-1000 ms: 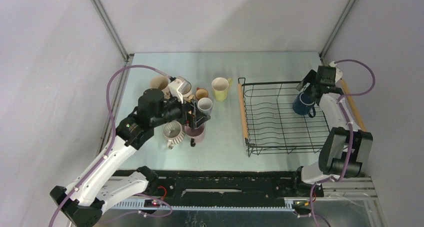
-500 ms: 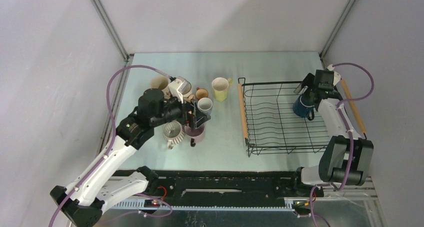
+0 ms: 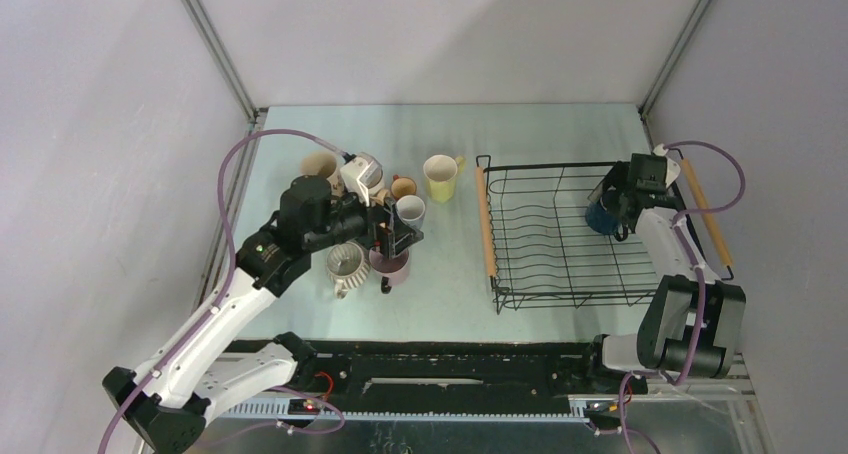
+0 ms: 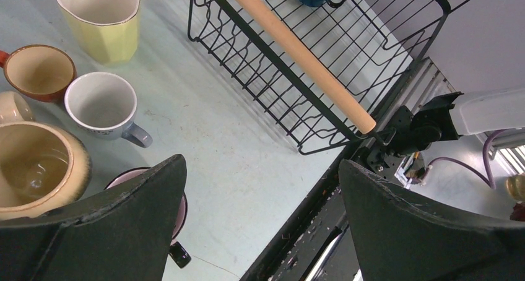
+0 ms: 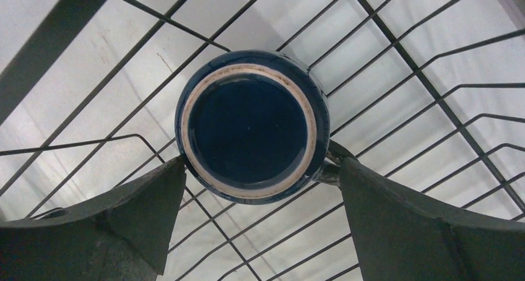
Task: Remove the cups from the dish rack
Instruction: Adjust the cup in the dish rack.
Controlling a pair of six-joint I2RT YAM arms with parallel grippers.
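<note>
Pale tabletop, blue mug in rack

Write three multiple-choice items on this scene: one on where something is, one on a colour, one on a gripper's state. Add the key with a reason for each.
1. Where is the dark blue cup?
A) in the dish rack
B) outside the rack, by the arms' bases
C) lifted high above the rack

2. What colour is the cup on the table that stands nearest the rack's wooden handle?
A) orange-red
B) mauve
C) pale yellow

3. How does the right gripper stand?
A) shut on the wooden handle
B) open over the dark blue cup
C) shut and empty

Key:
1 A: it sits on the rack's wires near the far right corner.
2 C: the pale yellow cup stands just left of that handle.
3 B: the right wrist view shows both fingers spread wide with the cup between them.
</note>
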